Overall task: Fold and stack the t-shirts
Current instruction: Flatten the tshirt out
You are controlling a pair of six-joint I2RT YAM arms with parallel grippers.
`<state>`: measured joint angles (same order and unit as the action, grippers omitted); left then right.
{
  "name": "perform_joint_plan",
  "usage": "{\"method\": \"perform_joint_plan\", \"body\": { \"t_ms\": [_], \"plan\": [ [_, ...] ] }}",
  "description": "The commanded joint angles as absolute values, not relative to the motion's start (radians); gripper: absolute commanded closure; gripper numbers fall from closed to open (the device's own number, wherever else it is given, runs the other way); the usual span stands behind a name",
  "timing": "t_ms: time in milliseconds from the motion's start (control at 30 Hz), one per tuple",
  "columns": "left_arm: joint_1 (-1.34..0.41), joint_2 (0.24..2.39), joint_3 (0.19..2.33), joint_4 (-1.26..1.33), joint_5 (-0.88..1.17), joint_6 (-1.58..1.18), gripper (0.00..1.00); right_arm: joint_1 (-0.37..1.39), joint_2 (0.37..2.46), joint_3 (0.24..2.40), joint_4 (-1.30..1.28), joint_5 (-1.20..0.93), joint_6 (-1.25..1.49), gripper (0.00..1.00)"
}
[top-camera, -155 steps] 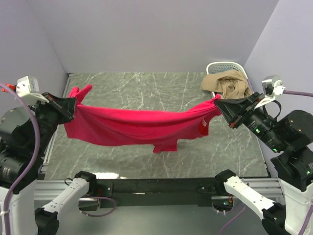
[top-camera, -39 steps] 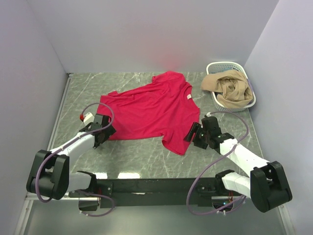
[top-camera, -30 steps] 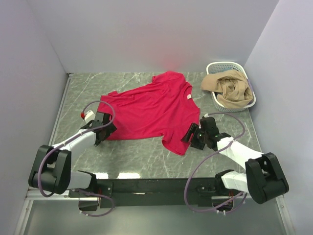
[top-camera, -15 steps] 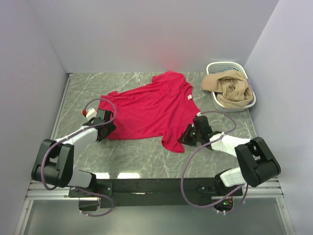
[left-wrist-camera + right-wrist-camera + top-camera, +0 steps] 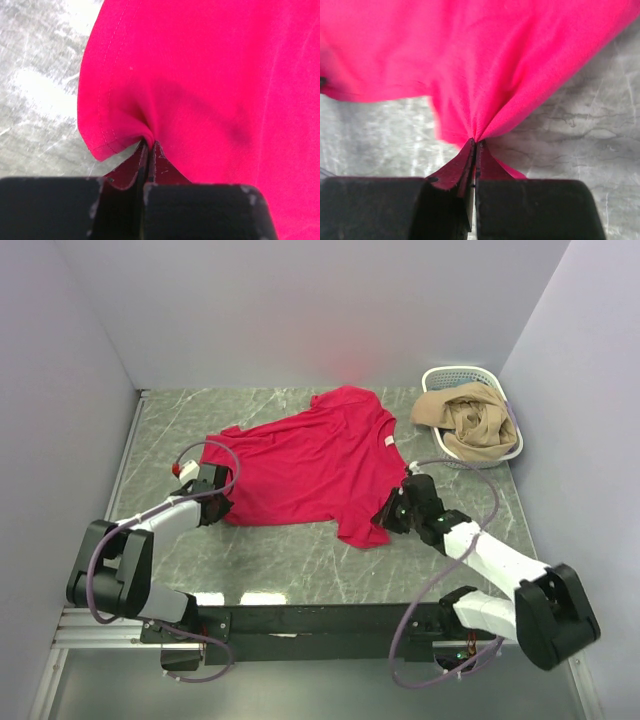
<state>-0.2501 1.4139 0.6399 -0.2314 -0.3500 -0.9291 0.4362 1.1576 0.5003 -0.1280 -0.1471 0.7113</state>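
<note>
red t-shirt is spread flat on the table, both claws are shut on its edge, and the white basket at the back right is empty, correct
Not quite. The white basket is not empty: tan cloth is heaped in it, as the top external view shows. The rest holds: the red t-shirt is spread on the table, with the left claw and right claw shut on its edge.

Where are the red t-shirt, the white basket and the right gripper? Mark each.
red t-shirt [image 5: 310,465], top view, chest middle
white basket [image 5: 458,370], top view, far rim
right gripper [image 5: 474,143], right wrist view, between its fingertips
</note>
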Motion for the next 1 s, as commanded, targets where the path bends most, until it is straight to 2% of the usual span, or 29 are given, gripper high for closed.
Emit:
{"method": "perform_joint_plan", "body": {
  "t_ms": [0, 433, 700, 767, 967],
  "plan": [
    [-0.253, 1.336, 0.644, -0.29, -0.337, -0.893, 0.99, 0.445, 1.042, 0.58, -0.205, -0.106, 0.66, 1.0],
    [-0.253, 0.985, 0.774, -0.587, -0.342, -0.847, 0.99, 0.46, 0.842, 0.755, -0.468, -0.117, 0.577, 1.0],
    [-0.253, 0.921, 0.824, -0.735, -0.319, -0.834, 0.99, 0.469, 0.756, 0.902, -0.682, -0.115, 0.505, 1.0],
    [-0.253, 0.888, 0.819, -0.752, -0.314, -0.838, 0.95, 0.471, 0.752, 0.926, -0.739, -0.132, 0.483, 1.0],
    [-0.253, 0.883, 0.801, -0.738, -0.295, -0.831, 0.93, 0.482, 0.828, 0.907, -0.798, -0.157, 0.448, 1.0]
  ]
}}
